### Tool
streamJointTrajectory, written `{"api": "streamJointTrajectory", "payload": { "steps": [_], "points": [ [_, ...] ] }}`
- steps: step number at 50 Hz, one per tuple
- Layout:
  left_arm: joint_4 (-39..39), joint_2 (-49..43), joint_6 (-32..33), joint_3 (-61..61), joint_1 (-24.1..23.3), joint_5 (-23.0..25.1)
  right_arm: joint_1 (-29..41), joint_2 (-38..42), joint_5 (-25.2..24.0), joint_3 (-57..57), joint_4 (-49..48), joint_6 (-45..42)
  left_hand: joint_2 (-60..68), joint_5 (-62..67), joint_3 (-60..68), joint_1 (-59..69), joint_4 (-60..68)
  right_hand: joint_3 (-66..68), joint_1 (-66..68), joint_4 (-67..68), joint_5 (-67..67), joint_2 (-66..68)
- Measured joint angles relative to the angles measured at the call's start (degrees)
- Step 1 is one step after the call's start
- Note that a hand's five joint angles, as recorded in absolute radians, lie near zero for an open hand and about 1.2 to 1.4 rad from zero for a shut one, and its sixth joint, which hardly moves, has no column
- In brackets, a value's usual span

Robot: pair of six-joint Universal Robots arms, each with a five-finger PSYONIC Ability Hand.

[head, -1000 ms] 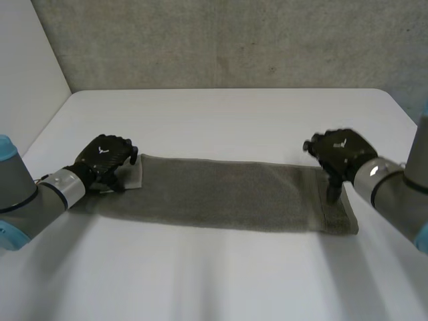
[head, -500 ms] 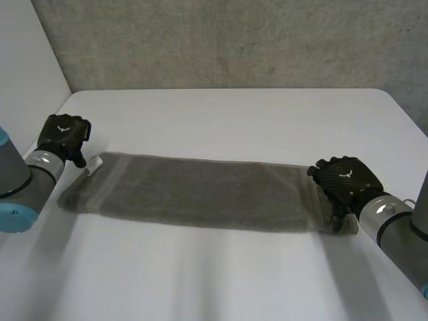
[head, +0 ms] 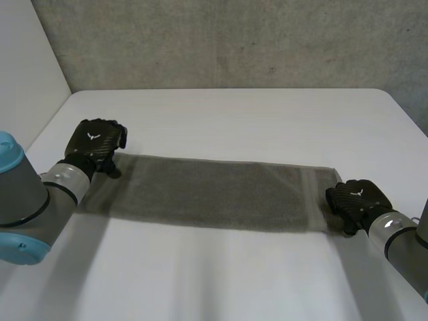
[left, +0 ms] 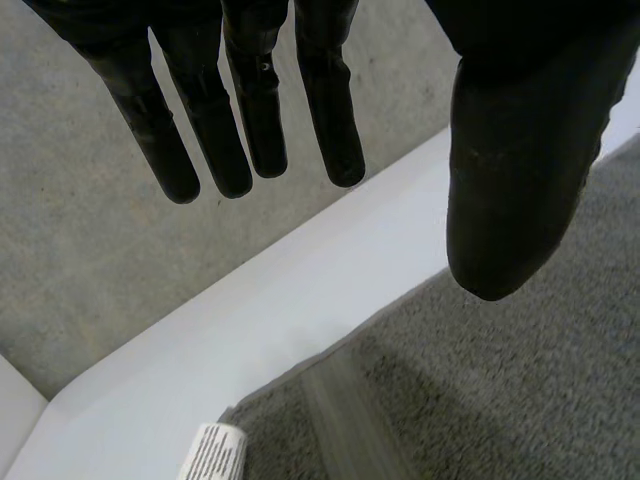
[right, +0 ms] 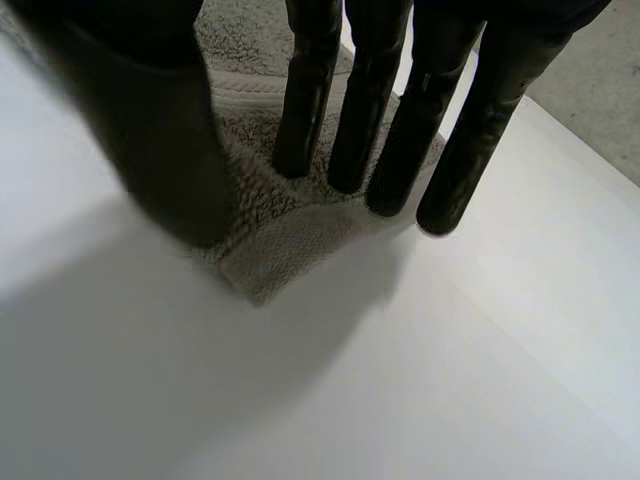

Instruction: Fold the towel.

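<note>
In the head view the towel (head: 221, 194) lies flat as a long grey strip across the white table (head: 234, 114); the left hand (head: 97, 142) sits at the far corner of its left end, the right hand (head: 358, 199) at the near corner of its right end; the step in hand looks like taking hold of the ends, and it should go best if each hand closes on a corner proper (not on the edge further in), so the fold lands edge on edge; the backs of the hands cover both corners here, so contact is hard to judge. In the left wrist view the fingers (left: 250, 110) are straight and spread, the thumb (left: 510, 180) well apart from them, nothing between; the towel lies under the thumb and its white label (left: 212, 455) sits off the fingertips; I judge the hand must come lower before closing. In the right wrist view the fingers are straight, their tips at the towel's corner, the thumb on the corner's other side; they do not seem closed on it; the thumb hides the cloth beneath.
</note>
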Motion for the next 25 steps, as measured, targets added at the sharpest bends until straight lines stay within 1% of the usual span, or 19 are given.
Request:
{"api": "streamJointTrajectory", "payload": {
  "steps": [1,2,3,5,13,22,25],
  "points": [
    [0.37,0.07,-0.27,-0.16,-0.06,-0.03,-0.08,0.12,-0.14,-0.02,-0.05,-0.06,0.0,0.0,0.0,0.0,0.0,5.0,5.26,5.14,4.38,5.03],
    [1.14,0.18,-0.65,-0.46,-0.11,-0.09,-0.37,0.39,-0.55,-0.12,-0.2,-0.23,0.0,0.0,0.0,0.0,0.0,14.25,14.72,14.56,13.89,14.45],
    [1.79,0.23,-0.87,-0.74,-0.11,-0.14,-0.63,0.56,-0.89,-0.2,-0.26,-0.35,0.0,0.0,-0.01,0.0,0.0,20.05,20.35,20.4,20.13,19.36],
    [2.84,0.3,-1.1,-1.2,-0.05,-0.2,-1.12,0.78,-1.36,-0.33,-0.33,-0.54,0.0,0.0,-0.01,0.0,0.0,22.86,22.17,23.38,22.75,20.02],
    [5.73,0.86,-1.12,-2.88,0.71,-0.31,-4.6,0.95,-2.1,-1.44,-0.05,-2.5,0.0,-0.03,0.0,-0.04,0.0,22.95,22.17,23.61,22.76,20.02],
    [6.0,1.19,-1.08,-3.89,0.98,-0.3,-12.42,0.49,-1.88,-4.35,1.31,-11.44,-0.04,-0.22,-0.04,-0.19,-0.02,22.96,22.18,23.61,22.76,20.02],
    [5.95,1.24,-1.1,-4.02,0.98,-0.3,-15.52,0.47,-1.83,-6.53,2.43,-14.8,-1.32,-2.72,-1.15,-2.7,-1.21,22.98,22.18,23.61,22.76,20.02]
  ]
}}
